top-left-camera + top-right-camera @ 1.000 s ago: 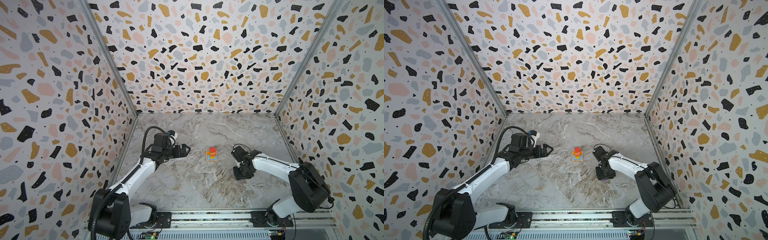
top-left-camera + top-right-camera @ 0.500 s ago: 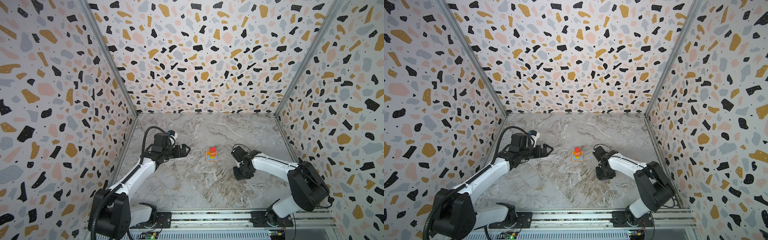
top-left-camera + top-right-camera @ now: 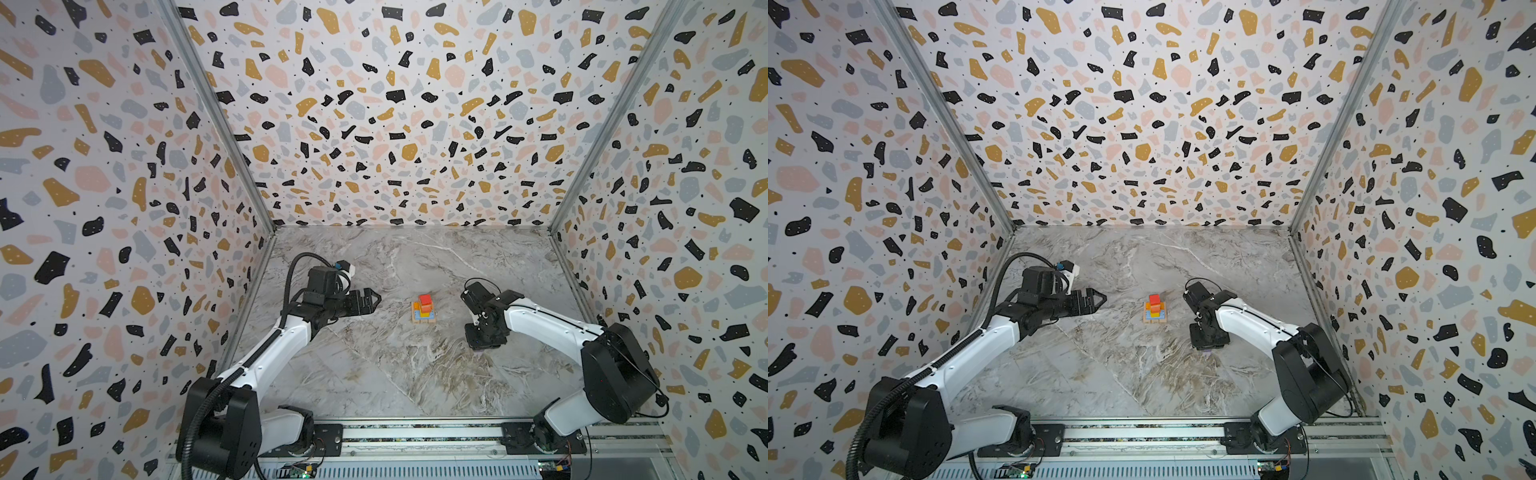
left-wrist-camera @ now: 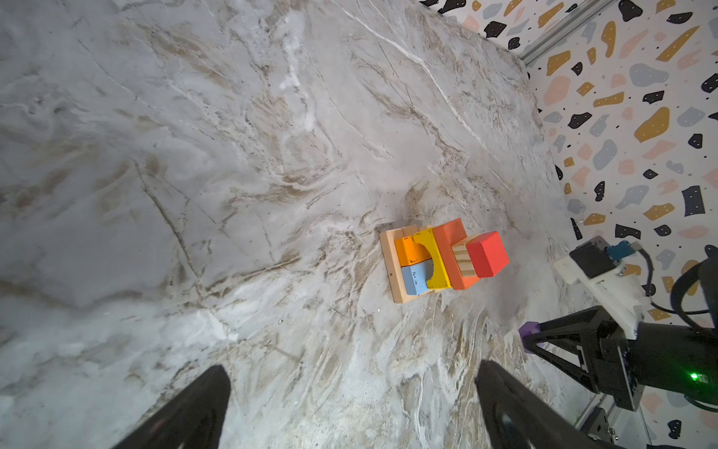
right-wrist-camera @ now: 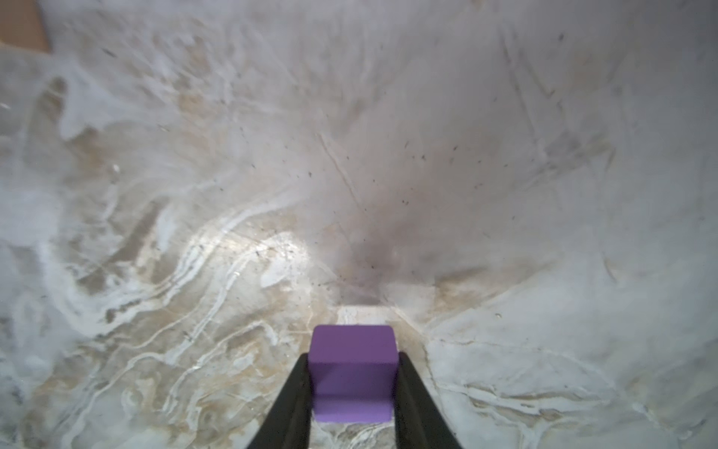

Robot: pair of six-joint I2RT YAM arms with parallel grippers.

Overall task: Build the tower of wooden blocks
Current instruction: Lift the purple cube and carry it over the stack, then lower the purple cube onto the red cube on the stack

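The tower (image 3: 424, 309) (image 3: 1154, 309) stands mid-table: a tan base, orange and blue blocks, a yellow arch, an orange layer, a tan cube and a red cube (image 4: 487, 254) at its tip. My right gripper (image 3: 481, 347) points straight down at the table to the tower's right. It is shut on a purple cube (image 5: 353, 361) that its black fingers (image 5: 299, 388) press from both sides. The same cube (image 4: 528, 330) shows at the fingertips in the left wrist view. My left gripper (image 3: 374, 299) (image 4: 353, 371) hovers open and empty left of the tower.
Terrazzo-patterned walls (image 3: 124, 208) close in the marble table (image 3: 374, 374) on three sides. A metal rail (image 3: 415, 432) with both arm bases runs along the front edge. A tan corner (image 5: 19, 23) shows at the edge of the right wrist view.
The right gripper's jaws have closed in on the purple cube. The right arm has lifted its gripper a little, the left arm has kept its place, and the tower is unchanged.
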